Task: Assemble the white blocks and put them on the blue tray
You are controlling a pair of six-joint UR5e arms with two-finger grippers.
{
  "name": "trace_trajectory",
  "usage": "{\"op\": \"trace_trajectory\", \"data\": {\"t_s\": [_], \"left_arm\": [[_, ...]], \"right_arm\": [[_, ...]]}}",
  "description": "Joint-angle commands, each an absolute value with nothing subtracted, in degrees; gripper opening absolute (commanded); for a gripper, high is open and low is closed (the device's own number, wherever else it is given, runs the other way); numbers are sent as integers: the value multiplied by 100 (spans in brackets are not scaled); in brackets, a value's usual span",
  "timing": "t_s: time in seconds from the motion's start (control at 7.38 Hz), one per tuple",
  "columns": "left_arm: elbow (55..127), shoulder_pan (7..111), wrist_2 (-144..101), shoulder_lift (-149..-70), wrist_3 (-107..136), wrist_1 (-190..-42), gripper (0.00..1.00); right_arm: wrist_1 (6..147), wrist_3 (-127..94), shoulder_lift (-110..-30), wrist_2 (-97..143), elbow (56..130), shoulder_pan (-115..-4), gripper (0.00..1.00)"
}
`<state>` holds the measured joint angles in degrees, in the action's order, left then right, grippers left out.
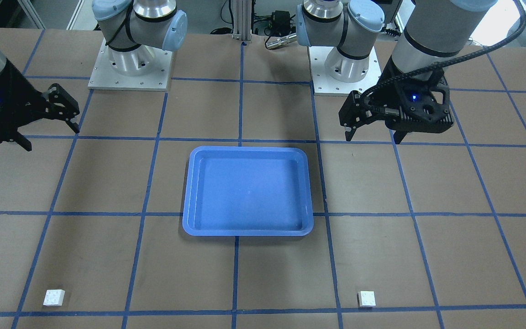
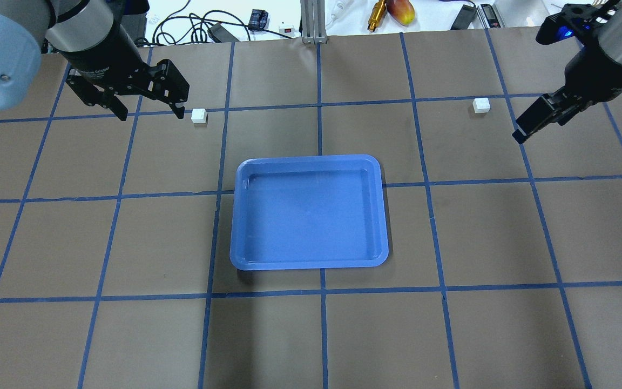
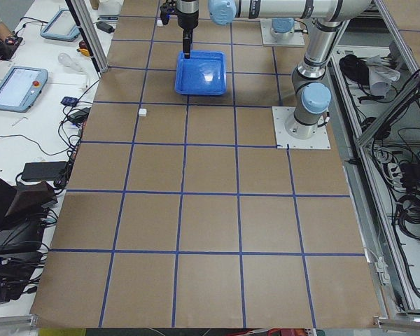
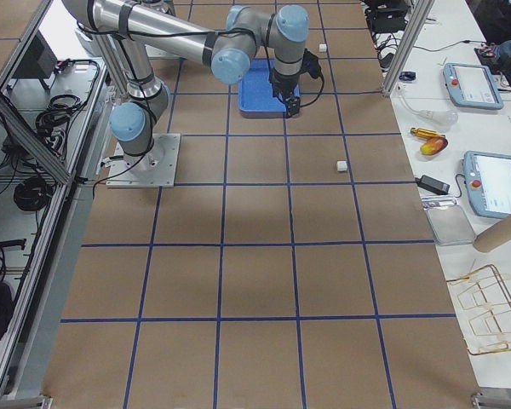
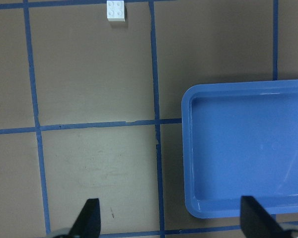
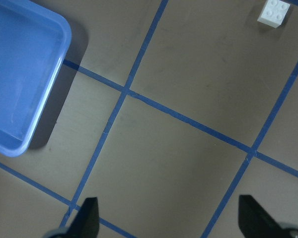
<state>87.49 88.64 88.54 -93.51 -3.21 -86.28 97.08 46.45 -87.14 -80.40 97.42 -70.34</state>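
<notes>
Overhead exterior: left gripper (image 2: pixel 151 115) and right gripper (image 2: pixel 520 134) gape empty; round-cornered blue tray (image 2: pixel 311 160) seemingly smooth plastic.

The blue tray (image 2: pixel 311 264) is smooth, glossy plastic with soft glare on its floor. The left white block (image 2: pixel 198 115) and the right white block (image 2: pixel 481 105) look like hard, smooth plastic. The table (image 2: pixel 127 335) has a matt brown paper-like cover, gridded with blue tape (image 2: pixel 319 81). The left gripper (image 1: pixel 373 138) and right gripper (image 1: pixel 52 138) look matt black; the base plates (image 1: pixel 153 77) are bare pale metal
</notes>
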Motion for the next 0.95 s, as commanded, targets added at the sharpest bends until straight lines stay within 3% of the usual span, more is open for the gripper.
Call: {"op": "trace_trajectory", "data": {"t_s": [0.0,0.41,0.81], "left_arm": [[8728,8825,8851,-9491,-334,-8517,100],[8491,8807,8842,-10095,-335,-8218,100],[7763,8807,8781,-11019,-413,-8139,100]], "right_arm": [[9956,4966,-8141,-7334,9695,-6733,100],[10800,6156,-7621,-7216,9650,-6689,100],[10960,7299,-7418,-6937,9659,-6628,100]]}}
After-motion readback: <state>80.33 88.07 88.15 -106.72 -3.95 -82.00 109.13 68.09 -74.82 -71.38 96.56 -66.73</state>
